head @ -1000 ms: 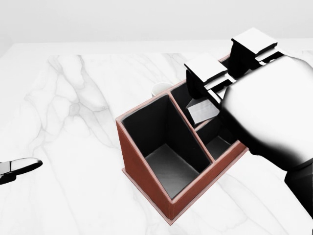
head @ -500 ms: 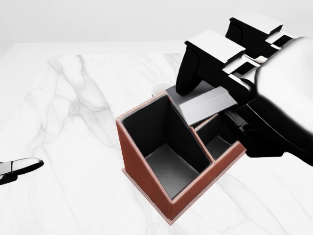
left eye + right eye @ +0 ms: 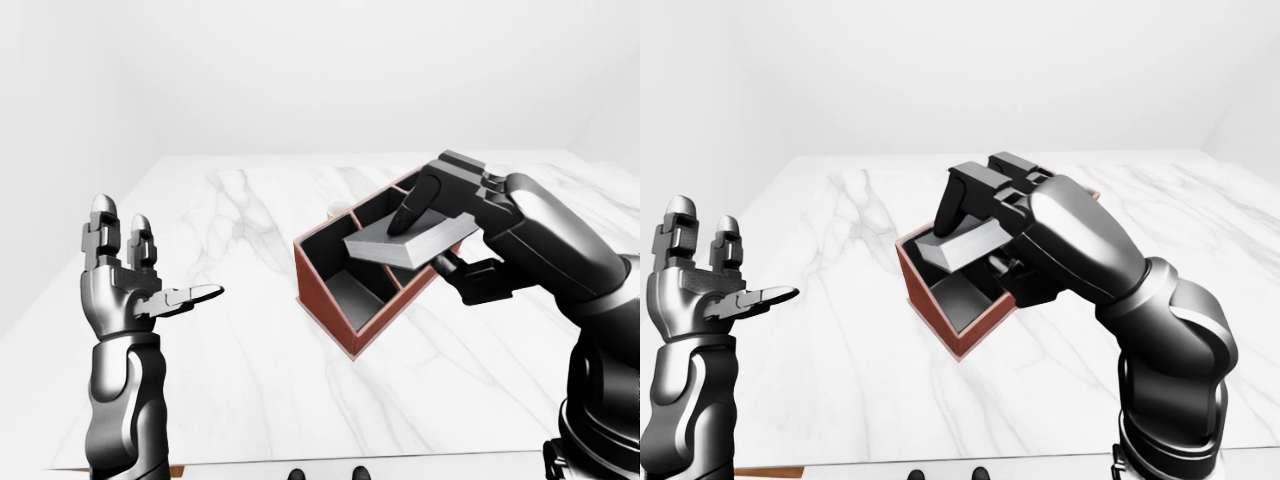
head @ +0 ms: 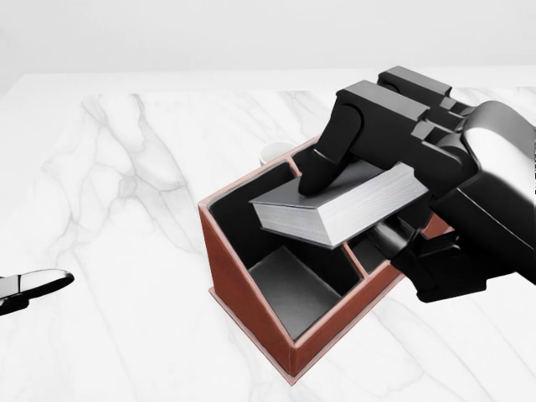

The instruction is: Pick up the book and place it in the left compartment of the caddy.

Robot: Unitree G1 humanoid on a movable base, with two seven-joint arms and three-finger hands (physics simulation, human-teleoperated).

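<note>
A grey book lies flat in the air, gripped by my right hand; the fingers press on its cover and the thumb is under it. It hovers just above the red-brown caddy, over the top of the large left compartment and the divider. In the left-eye view the book covers part of the caddy. My left hand is held up, open and empty, far to the left.
The caddy stands on a white marble table. A small white cup peeks out above the caddy's top edge. The caddy's smaller right compartments are mostly hidden by the book and hand.
My right hand has carried the book leftward and toward the view's bottom, from over the right compartments to over the left one. The left hand has not moved.
</note>
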